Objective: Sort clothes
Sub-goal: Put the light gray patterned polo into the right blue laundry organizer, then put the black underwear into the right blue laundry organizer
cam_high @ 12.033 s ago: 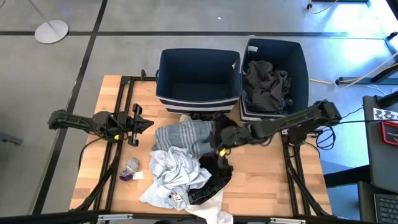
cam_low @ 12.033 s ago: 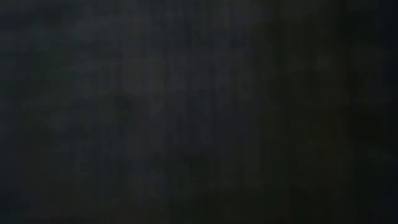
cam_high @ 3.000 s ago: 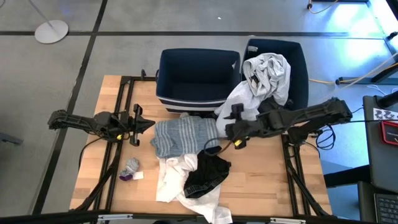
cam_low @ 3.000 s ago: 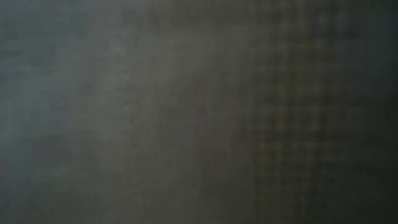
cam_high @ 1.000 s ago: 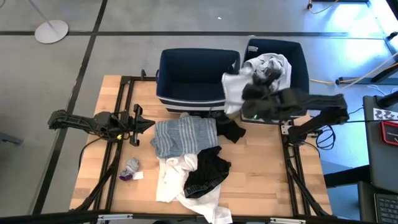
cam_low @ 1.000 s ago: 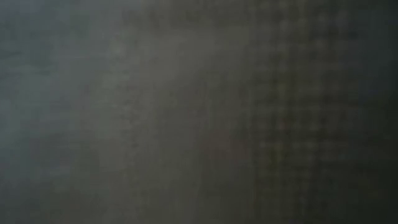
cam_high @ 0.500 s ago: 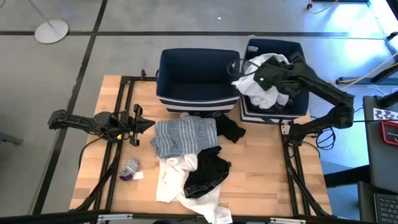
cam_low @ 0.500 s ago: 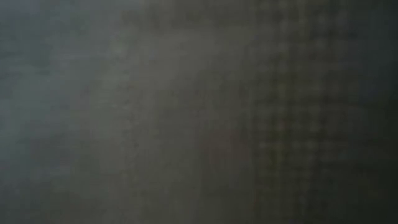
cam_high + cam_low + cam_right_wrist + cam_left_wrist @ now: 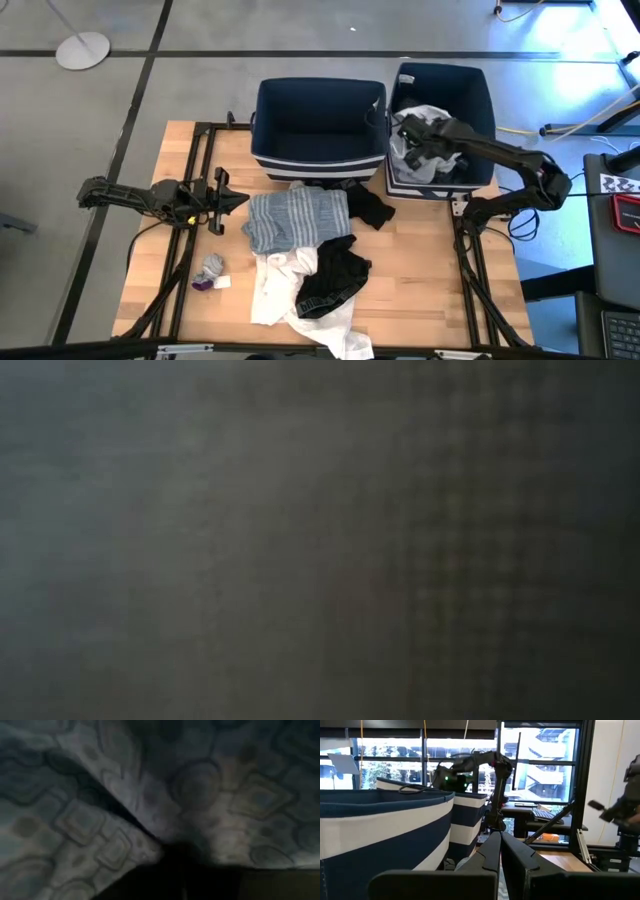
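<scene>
My right gripper [image 9: 413,136] reaches down into the right navy bin [image 9: 489,120], shut on a white patterned garment [image 9: 404,158] that lies bunched on dark clothes there. The same cloth fills the right wrist view [image 9: 200,785]. On the table lie a grey striped top [image 9: 295,217], black items [image 9: 338,277], white pieces [image 9: 272,290] and a small grey piece [image 9: 212,267]. My left gripper [image 9: 222,197] waits shut at the table's left, its fingers [image 9: 492,851] together. The low view shows nothing. My right gripper comes at the white garment from above, slanting down into the bin. Folds of the cloth [image 9: 150,847] gather toward the fingers, which the cloth itself hides, so the part held cannot be told. The garment rests bunched in the bin, slack.
The left navy bin [image 9: 320,86] stands beside the right one at the table's far edge, with nothing showing inside it. The black table frame [image 9: 196,140] runs along both sides. Bare wood [image 9: 420,280] lies at the near right.
My right gripper has swung from above the clothes in the middle of the table toward the table's far right and gone down into the right bin with the white garment. The garment, which hung spread below the arm, now sits bunched inside the bin.
</scene>
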Action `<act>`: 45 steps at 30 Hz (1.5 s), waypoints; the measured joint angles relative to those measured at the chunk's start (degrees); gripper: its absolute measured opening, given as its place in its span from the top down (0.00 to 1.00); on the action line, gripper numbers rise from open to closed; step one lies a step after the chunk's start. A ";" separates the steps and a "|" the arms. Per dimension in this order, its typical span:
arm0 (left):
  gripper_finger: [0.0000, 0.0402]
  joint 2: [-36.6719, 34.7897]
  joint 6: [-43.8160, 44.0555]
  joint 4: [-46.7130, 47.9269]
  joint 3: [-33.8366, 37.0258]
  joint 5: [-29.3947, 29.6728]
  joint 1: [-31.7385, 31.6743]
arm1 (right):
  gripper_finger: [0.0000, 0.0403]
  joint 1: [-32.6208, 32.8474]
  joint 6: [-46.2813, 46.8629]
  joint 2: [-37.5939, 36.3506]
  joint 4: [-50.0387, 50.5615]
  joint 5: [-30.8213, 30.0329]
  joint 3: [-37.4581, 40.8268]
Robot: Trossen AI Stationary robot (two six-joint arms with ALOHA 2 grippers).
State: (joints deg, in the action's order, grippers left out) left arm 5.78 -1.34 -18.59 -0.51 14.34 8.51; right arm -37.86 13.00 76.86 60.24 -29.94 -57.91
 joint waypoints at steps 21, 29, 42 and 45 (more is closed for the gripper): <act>0.99 0.00 2.78 1.58 0.01 0.00 0.00 | 0.62 -1.91 -1.09 0.15 0.56 -0.66 2.53; 0.99 -0.02 -0.40 0.15 0.01 0.03 0.00 | 0.63 -0.07 0.03 -2.08 13.06 0.48 -12.52; 0.99 -0.02 -2.66 -0.52 0.01 0.03 0.00 | 0.64 14.75 3.59 -8.51 13.12 -0.41 -28.87; 0.99 -0.02 -3.28 -0.51 0.01 0.03 0.00 | 0.64 19.70 3.69 -9.18 11.99 -0.41 -29.59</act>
State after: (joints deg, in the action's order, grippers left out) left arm 5.76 -4.62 -19.10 -0.49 14.37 8.51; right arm -18.16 16.69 67.68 72.23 -30.35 -87.50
